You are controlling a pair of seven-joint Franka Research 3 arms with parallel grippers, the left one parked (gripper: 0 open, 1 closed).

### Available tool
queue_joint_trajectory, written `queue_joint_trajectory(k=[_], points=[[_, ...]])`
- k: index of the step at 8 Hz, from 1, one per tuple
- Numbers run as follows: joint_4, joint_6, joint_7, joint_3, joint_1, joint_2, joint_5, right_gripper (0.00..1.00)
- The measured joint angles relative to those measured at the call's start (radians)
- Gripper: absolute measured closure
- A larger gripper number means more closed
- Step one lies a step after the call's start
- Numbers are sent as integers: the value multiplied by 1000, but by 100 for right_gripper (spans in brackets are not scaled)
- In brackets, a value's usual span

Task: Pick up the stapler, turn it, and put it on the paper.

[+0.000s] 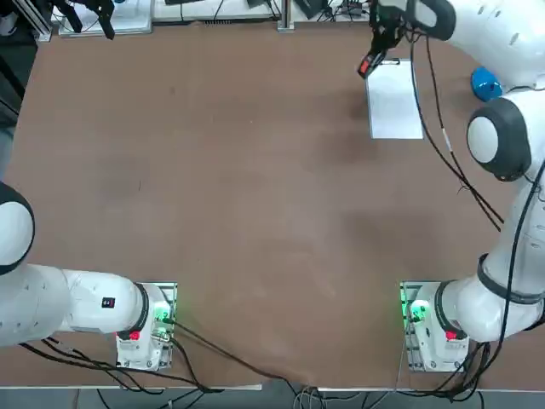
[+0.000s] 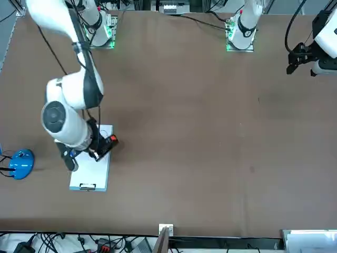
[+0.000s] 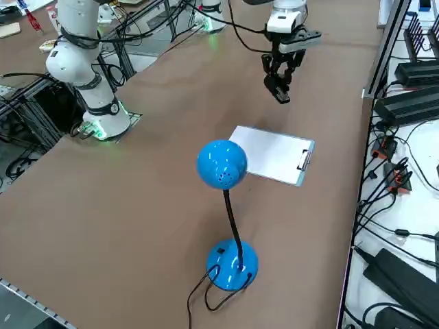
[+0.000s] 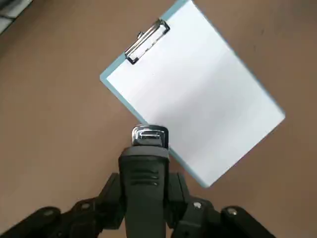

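Your right gripper has its jaws clenched on the stapler, held up in the air off the desk. The paper lies flat on the desk just below and beside the jaws, clip at one short edge.

stapler: black plastic, matt, ribbed top; bright shiny metal nose
paper: white, matt, smooth; light blue board edge under it
clip: bare metal wire, glossy
table: brown, matt, even finish
claw: black matt plastic fingers
lamp: blue, glossy smooth shade and base; black neck
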Motion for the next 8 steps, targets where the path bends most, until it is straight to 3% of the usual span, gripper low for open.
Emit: queue_joint_trajectory(k=[5, 8], points=[[-132, 32, -674, -1, -108, -57, 0, 58], [-409, 372, -859, -1, -145, -119, 1, 58]])
